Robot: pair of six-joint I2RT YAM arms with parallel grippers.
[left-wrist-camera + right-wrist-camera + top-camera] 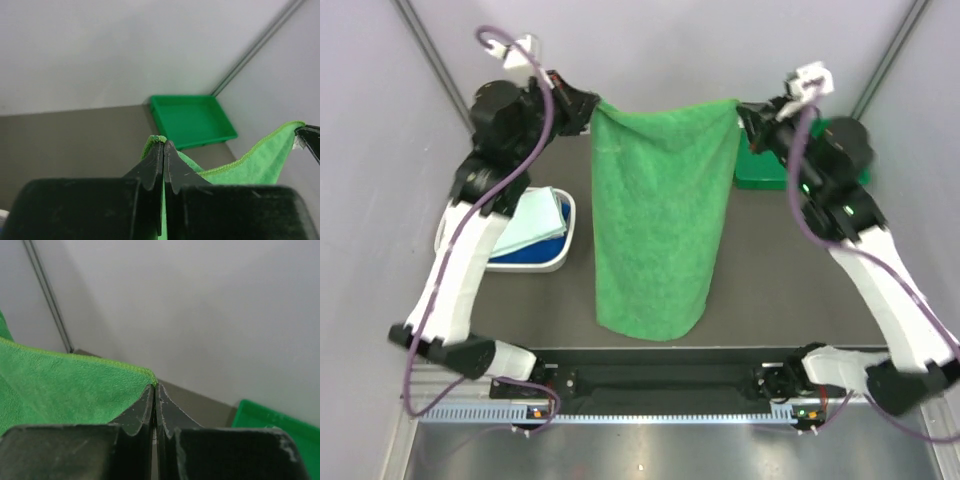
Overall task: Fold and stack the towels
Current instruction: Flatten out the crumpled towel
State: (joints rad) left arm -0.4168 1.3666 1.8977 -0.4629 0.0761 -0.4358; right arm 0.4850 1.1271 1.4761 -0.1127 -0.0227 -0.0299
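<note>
A bright green towel [660, 220] hangs spread like a curtain over the middle of the dark table [770, 260]. Its top edge is stretched nearly level, its sides taper downward, and its lower hem curls at the table's near edge. The cloth is plush, with a stitched border.

On the table's left side, a white basket [568, 225] holds a pale mint towel [535, 220] lying on top of a royal blue towel [520, 256]. A green tray [760, 170] sits at the table's far right corner; whether anything lies in it cannot be told.

Both arms are raised over the table's far half, elbows out and wrists turned inward toward each other. The left gripper [592, 108] is pinched tight on the towel's upper left corner, and the right gripper [740, 108] is clamped on the upper right corner.
</note>
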